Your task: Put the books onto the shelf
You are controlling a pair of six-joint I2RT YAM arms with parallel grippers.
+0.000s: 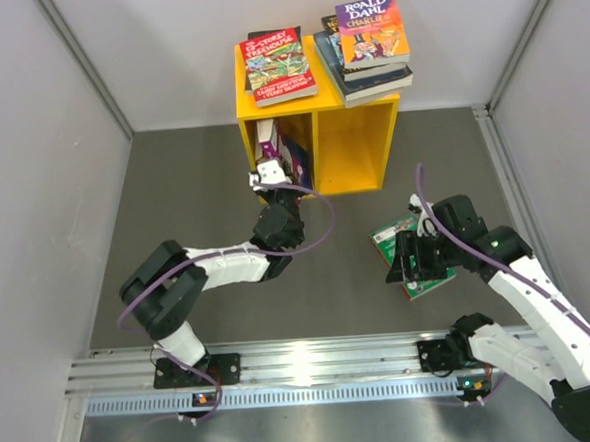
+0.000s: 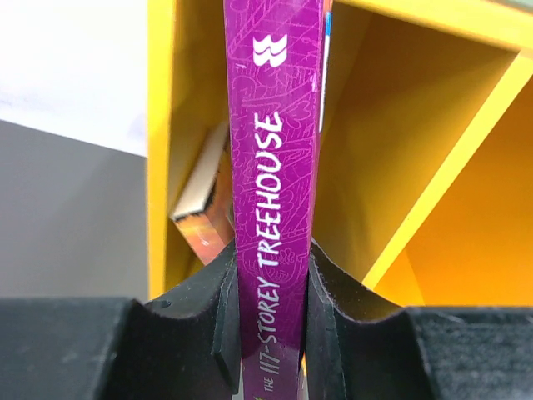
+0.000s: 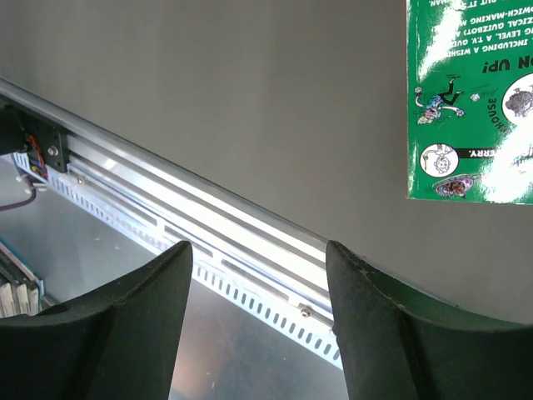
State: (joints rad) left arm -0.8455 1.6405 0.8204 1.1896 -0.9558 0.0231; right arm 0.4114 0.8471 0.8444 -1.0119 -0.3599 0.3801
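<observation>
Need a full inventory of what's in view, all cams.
shelf: 1, yellow, far middle of table
red book: 1, red, flat on shelf top, left side
stack: several books, orange cover on top, shelf top, right side
purple book: 1, purple, upright at left compartment
leaning book: 1, orange-brown, tilted in left compartment
green book: 1, green, flat on table by right gripper
table: 1, grey
rail: 1, silver, near edge
left gripper: black, shut on purple book
right gripper: black, open, empty
</observation>
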